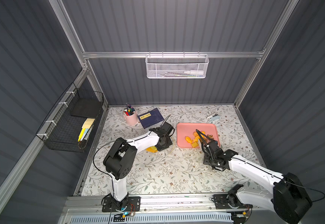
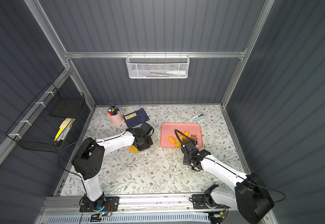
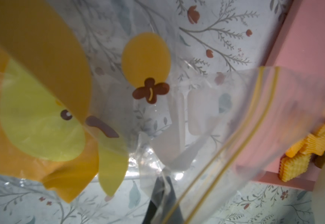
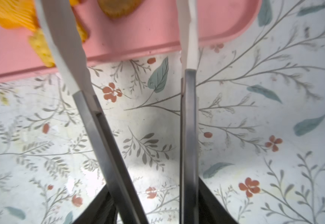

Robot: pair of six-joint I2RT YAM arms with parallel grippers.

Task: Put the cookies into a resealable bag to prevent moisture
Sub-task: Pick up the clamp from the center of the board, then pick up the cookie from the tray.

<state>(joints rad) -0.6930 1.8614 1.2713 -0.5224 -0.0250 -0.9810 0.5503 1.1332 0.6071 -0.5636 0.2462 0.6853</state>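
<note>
Several yellow-orange and brown cookies [image 1: 194, 138] [image 2: 179, 138] lie in a pink tray [image 1: 184, 129] [image 4: 148, 29]. The resealable bag [image 3: 148, 58] [image 1: 151, 149] is clear, with a yellow seal strip [image 3: 254, 116] and a cartoon patch, and sits left of the tray. My left gripper [image 3: 162, 186] [image 1: 163, 144] is shut on a fold of its plastic. My right gripper [image 4: 154, 203] [image 1: 210, 148] is part open around metal tongs [image 4: 189, 116] with white tips. The tips stand apart over the tray's near edge. One tip lies across a waffle cookie [image 4: 39, 48].
A pink pen cup [image 1: 130, 117] and a blue book [image 1: 151, 117] stand at the back left. A small white and blue object [image 1: 213, 117] lies behind the tray. A black wire basket [image 1: 70, 124] hangs on the left wall, a white one [image 1: 177, 67] on the back wall.
</note>
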